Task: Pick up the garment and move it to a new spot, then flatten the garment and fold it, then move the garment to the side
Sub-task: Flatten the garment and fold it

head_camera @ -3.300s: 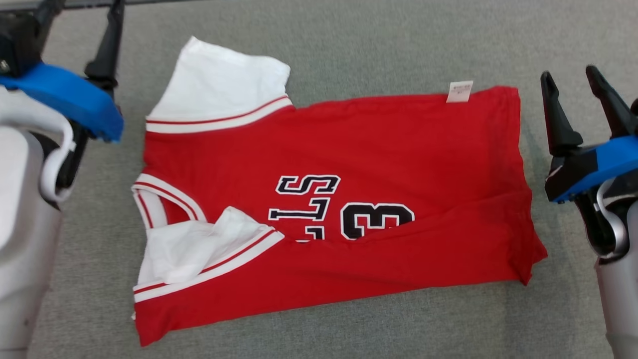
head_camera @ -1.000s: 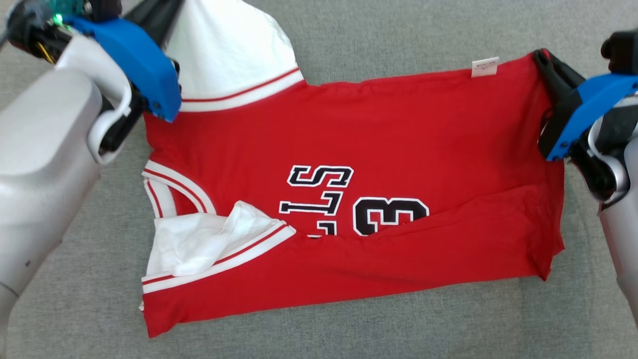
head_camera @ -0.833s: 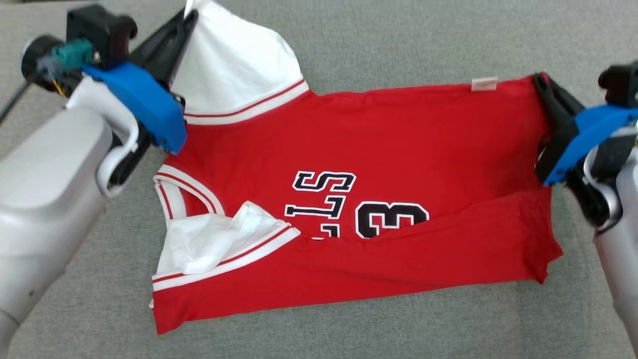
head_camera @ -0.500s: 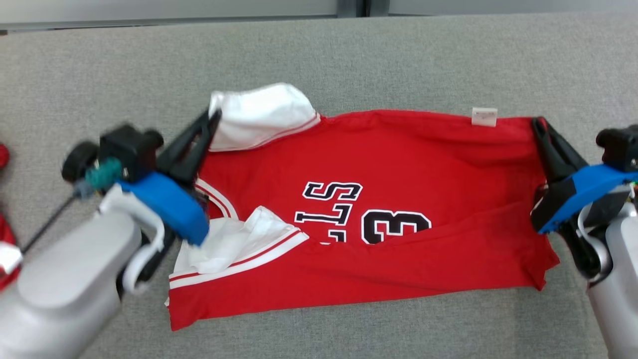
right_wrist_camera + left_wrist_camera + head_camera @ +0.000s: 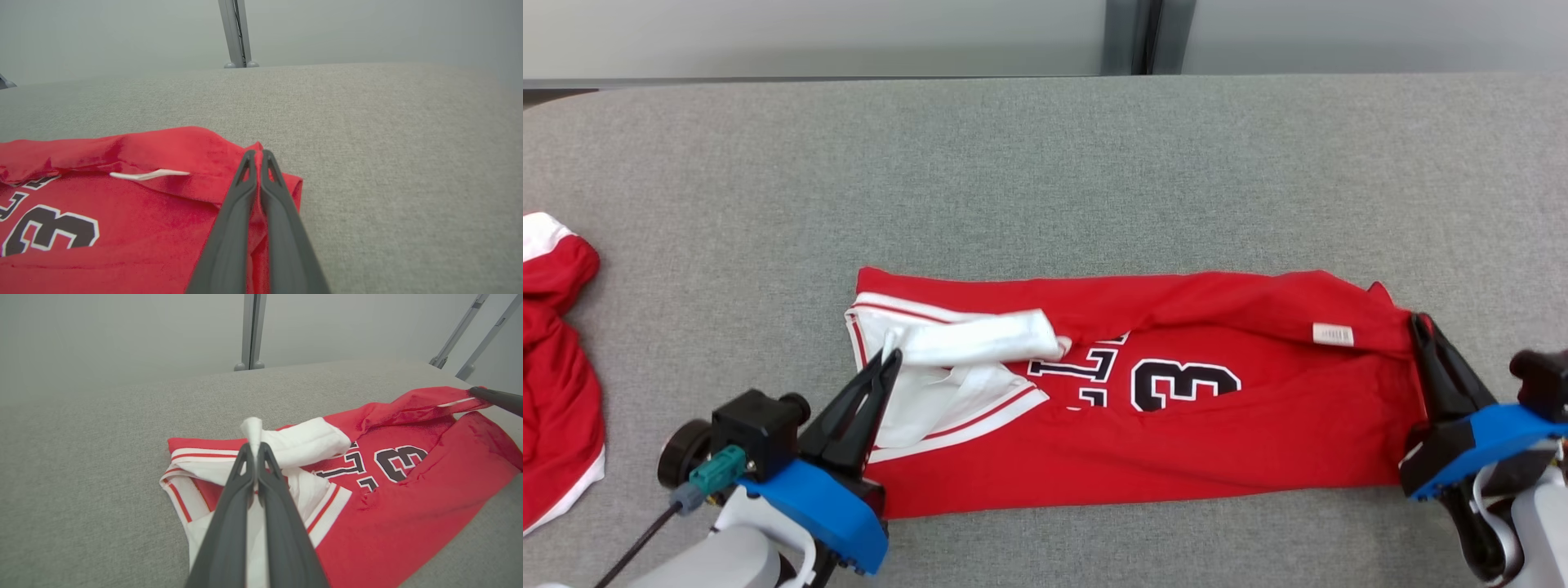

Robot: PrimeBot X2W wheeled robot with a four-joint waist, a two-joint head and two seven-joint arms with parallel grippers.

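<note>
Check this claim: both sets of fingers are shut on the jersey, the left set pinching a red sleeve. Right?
Not quite: the left fingers pinch a white sleeve, as the left wrist view shows. Both sets are shut on the jersey.

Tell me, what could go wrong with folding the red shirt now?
1. The left gripper pinches only the tip of the white sleeve. It might slip out, and that side would flop down crooked.
2. The folded-over edge of the shirt between the left gripper and the right gripper looks bunched, so the fold may land wrinkled.
3. The lower sleeve is crumpled and could get trapped like that under the fold.
</note>
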